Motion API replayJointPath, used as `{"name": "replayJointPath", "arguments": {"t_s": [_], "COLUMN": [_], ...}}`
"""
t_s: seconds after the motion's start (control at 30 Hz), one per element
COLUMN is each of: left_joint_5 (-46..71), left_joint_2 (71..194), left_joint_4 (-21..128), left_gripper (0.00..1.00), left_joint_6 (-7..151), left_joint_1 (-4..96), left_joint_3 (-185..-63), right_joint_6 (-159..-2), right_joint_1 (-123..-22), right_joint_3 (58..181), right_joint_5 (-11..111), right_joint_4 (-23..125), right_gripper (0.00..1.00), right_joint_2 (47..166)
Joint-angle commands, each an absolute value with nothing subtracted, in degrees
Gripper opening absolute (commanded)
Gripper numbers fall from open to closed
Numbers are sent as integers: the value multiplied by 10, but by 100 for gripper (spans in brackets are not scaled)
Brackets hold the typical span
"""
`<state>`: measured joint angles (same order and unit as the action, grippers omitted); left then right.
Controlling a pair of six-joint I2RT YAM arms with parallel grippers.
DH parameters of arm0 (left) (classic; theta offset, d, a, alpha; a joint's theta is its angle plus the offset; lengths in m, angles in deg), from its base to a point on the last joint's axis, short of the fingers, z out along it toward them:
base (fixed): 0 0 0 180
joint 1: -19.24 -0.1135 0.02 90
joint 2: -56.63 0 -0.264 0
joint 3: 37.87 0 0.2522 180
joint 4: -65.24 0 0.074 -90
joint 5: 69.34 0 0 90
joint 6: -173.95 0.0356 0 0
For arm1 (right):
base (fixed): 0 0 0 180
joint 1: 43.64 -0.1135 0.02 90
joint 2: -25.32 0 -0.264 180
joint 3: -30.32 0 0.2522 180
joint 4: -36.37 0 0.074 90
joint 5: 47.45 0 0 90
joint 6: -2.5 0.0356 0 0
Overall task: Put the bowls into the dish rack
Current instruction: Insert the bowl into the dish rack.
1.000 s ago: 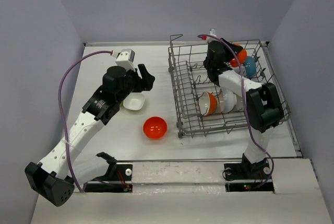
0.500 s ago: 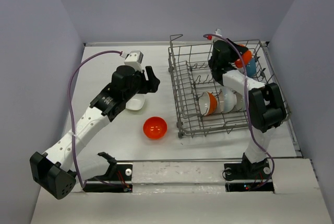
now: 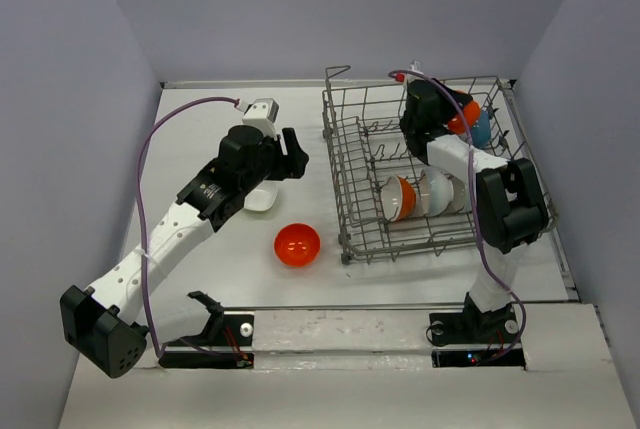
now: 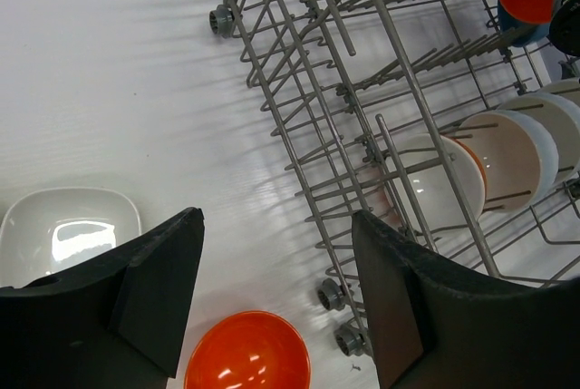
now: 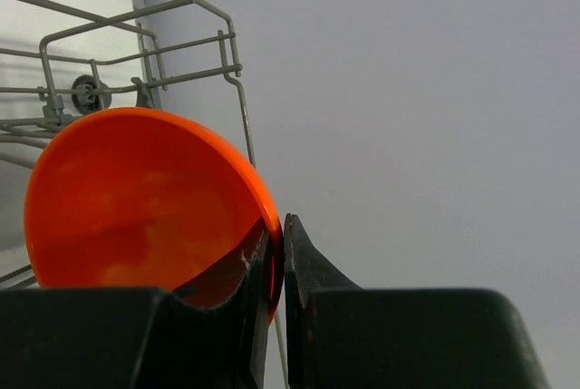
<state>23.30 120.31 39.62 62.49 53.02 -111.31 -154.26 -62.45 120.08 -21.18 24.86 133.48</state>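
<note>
Right claw [image 5: 277,248] pinches the orange bowl [image 5: 136,199] by its rim over the dish rack [image 3: 345,189], far right corner; lower it edge-on between tines. Left claw [image 4: 276,226]: spread.

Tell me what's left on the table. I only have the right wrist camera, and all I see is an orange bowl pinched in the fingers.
Observer: Two sit on the table: an orange-red bowl and a squarish white bowl.
Operator: Where's the other arm?
Observer: The left gripper is open and empty, above the table beside the dish rack.
Operator: Anything loaded already?
Observer: Yes. Several bowls stand on edge in the near rows, and a blue bowl sits by the far right corner, next to the orange bowl in your right gripper.
</note>
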Motion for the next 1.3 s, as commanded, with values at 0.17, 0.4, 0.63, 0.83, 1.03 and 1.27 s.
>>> {"name": "replayJointPath", "arguments": {"t_s": [0.17, 0.4, 0.63, 0.83, 1.03, 1.27], "left_joint_5": [242, 246, 249, 253, 258, 258], "left_joint_2": [1197, 1198, 1199, 1198, 1197, 1197], "left_joint_4": [415, 415, 414, 414, 413, 413], "left_gripper": [75, 75, 75, 75, 76, 76], "left_joint_6": [636, 638, 638, 641, 641, 642], "left_joint_1": [536, 540, 546, 549, 551, 554], "left_joint_3": [-1122, -1123, -1125, -1125, -1122, -1122], "right_joint_6": [-1513, -1508, -1517, -1519, -1528, -1538], "right_joint_1": [-623, -617, -617, -623, -628, -639], "right_joint_3": [1211, 1230, 1228, 1227, 1225, 1217], "right_joint_5": [-206, -227, -228, -225, -227, -224], "right_joint_4": [284, 289, 284, 274, 261, 247], "right_gripper": [1, 1, 1, 1, 1, 1], "right_joint_2": [1344, 1367, 1362, 1347, 1349, 1342]}}
